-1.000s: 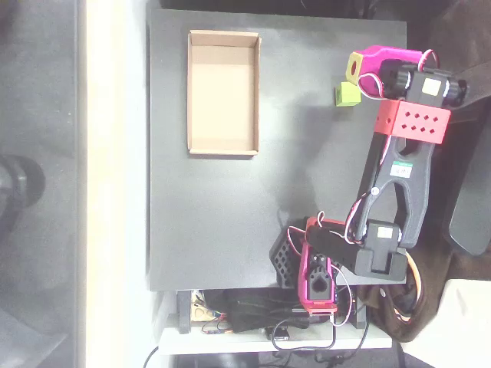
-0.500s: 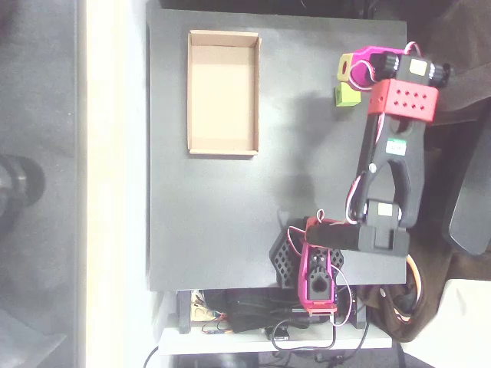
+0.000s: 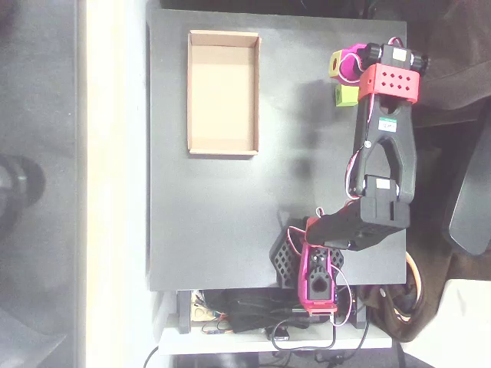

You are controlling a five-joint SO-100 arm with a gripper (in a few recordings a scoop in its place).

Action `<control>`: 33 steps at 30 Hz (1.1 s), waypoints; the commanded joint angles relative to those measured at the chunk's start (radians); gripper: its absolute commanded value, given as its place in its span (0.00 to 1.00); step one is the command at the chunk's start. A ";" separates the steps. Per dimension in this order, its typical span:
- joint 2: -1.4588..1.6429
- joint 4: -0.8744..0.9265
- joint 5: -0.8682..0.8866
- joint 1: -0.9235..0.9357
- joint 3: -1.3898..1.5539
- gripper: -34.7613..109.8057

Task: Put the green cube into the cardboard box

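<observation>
Bare table (image 3: 299,153) lies between claw (image 3: 343,70) and cardboard box (image 3: 222,92).

in the overhead view the table (image 3: 222,222) takes the middle, and the cardboard box (image 3: 223,92) lies on it toward the upper left, well apart from everything else. the green cube (image 3: 346,95) sits on the table near the upper right, far to the right of the box. the gripper (image 3: 343,64) hangs just above the cube in the picture, the arm (image 3: 383,153) running down from it along the table's right side to its base at the lower edge.
</observation>
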 commanded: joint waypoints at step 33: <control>-0.155 0.008 0.006 0.064 0.012 0.49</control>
